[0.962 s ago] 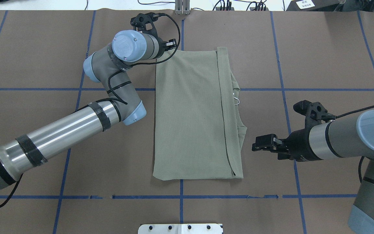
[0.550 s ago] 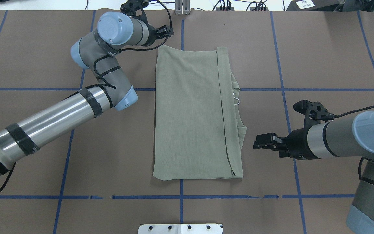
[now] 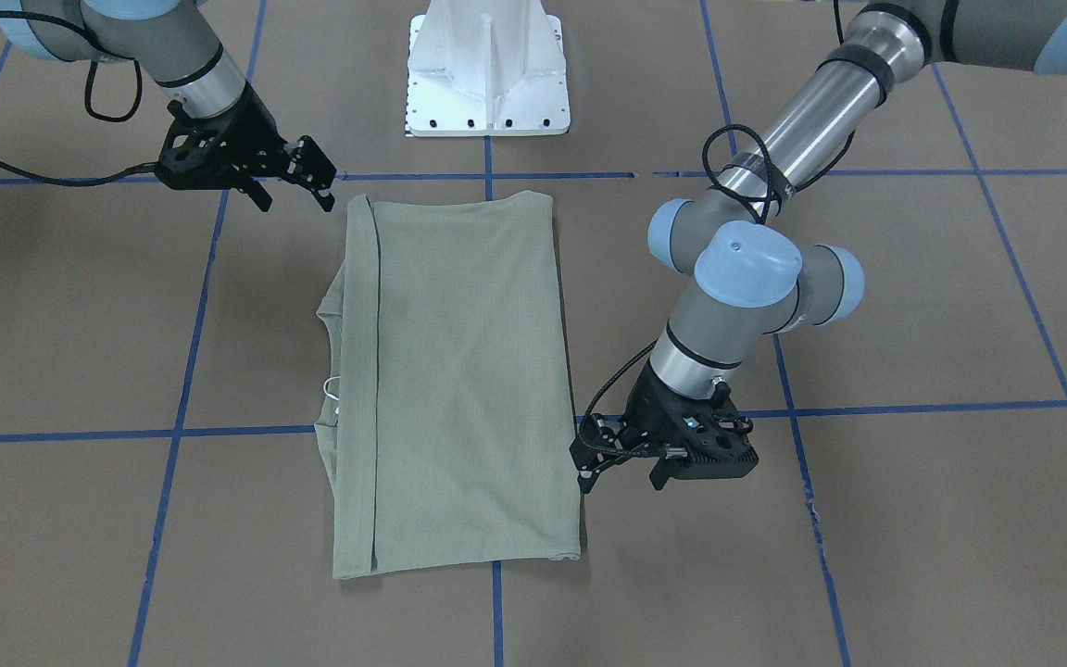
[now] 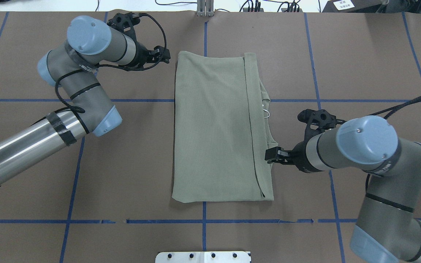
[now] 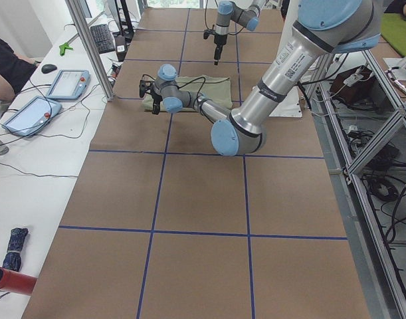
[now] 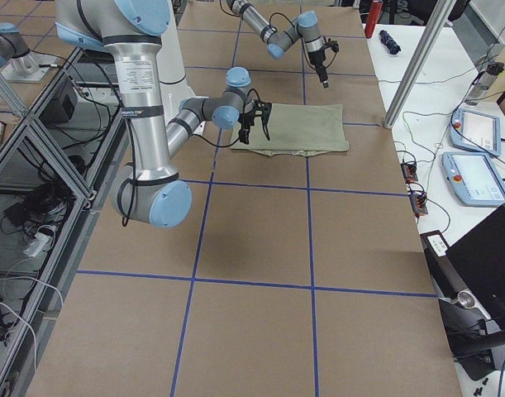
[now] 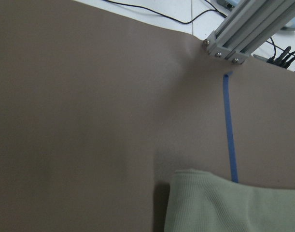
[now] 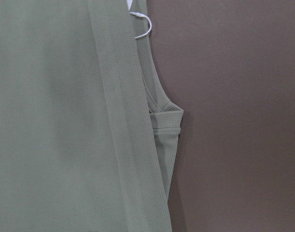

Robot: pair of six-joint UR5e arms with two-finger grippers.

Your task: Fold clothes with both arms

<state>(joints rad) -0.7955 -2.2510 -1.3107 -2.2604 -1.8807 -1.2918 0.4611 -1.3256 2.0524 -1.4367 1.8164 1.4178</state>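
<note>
The clothes are one sage-green shirt (image 4: 214,128) lying flat as a folded rectangle in the middle of the brown table, with its collar and white hang tag (image 4: 266,112) showing along the right edge. My left gripper (image 4: 163,54) hovers open just left of the shirt's far left corner; the left wrist view shows that corner (image 7: 224,203). My right gripper (image 4: 269,156) is open at the shirt's right edge by the shoulder, and the right wrist view looks straight down on that edge (image 8: 161,125). In the front-facing view the shirt (image 3: 450,371) lies between the left gripper (image 3: 586,468) and the right gripper (image 3: 311,181).
Blue tape lines (image 4: 320,100) grid the brown table cover. The white pedestal base (image 3: 487,74) stands at the robot's side of the table. An aluminium post (image 4: 205,9) rises at the far edge. Tablets (image 5: 66,83) and cables lie on a side desk.
The left arm swung away to the left, off the shirt's far corner. The right arm advanced left, bringing its gripper from beside the shirt up to its right edge.
</note>
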